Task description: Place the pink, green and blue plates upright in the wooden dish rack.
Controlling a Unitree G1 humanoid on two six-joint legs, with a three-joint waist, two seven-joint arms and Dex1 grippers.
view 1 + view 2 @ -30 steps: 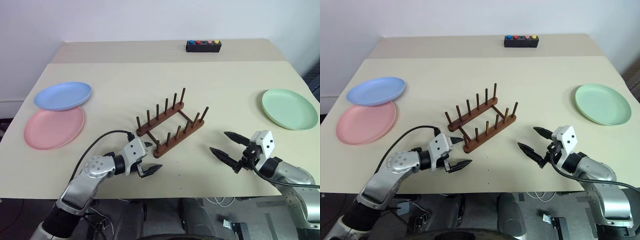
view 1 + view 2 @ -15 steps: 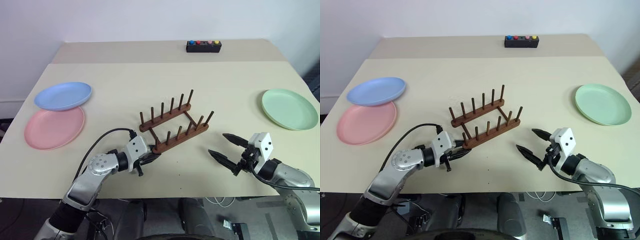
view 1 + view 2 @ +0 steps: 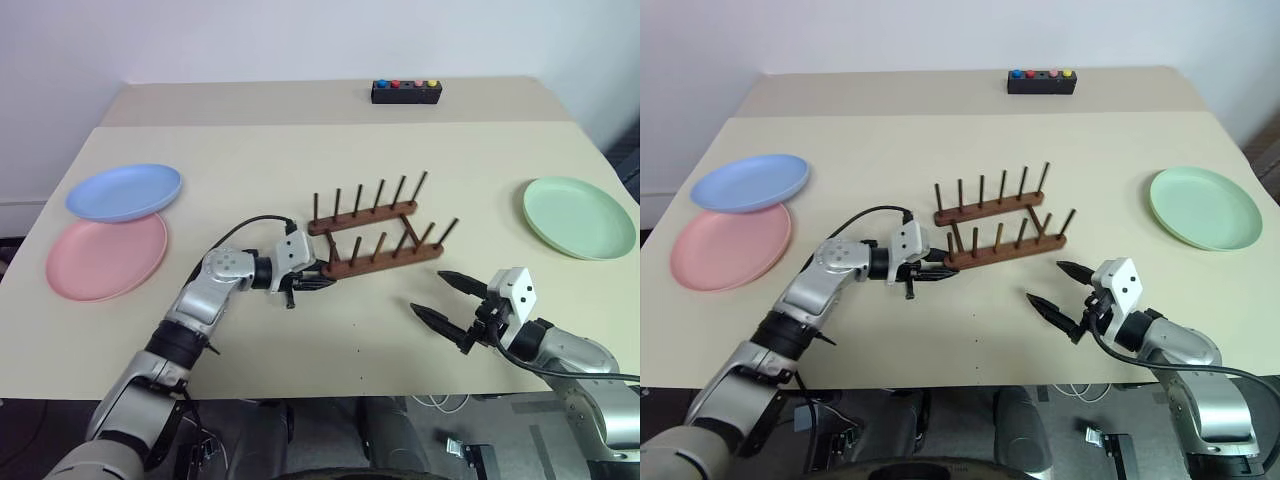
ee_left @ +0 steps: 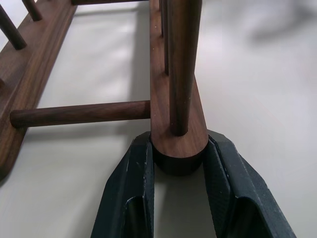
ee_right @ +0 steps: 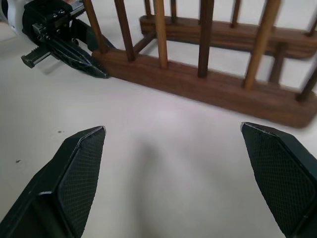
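Note:
The wooden dish rack (image 3: 380,235) stands mid-table with its pegs up and no plates in it. My left gripper (image 3: 310,282) is shut on the left end of its near rail (image 4: 178,144), one finger (image 4: 133,168) on each side. The blue plate (image 3: 125,192) lies at the far left, overlapping the pink plate (image 3: 105,255) in front of it. Flat at the far right lies the green plate (image 3: 578,217). My right gripper (image 3: 428,293) hovers open and holds nothing, just in front of the rack's right end (image 5: 208,84).
A black box with coloured buttons (image 3: 406,92) sits at the back of the table. A seam (image 3: 330,125) runs across the tabletop in front of it. Bare table lies between the rack and the plates on both sides.
My left gripper closed on the end of the rack's near rail and swung the rack right and away, so it now lies nearly parallel to the table's front edge. The right gripper kept still.

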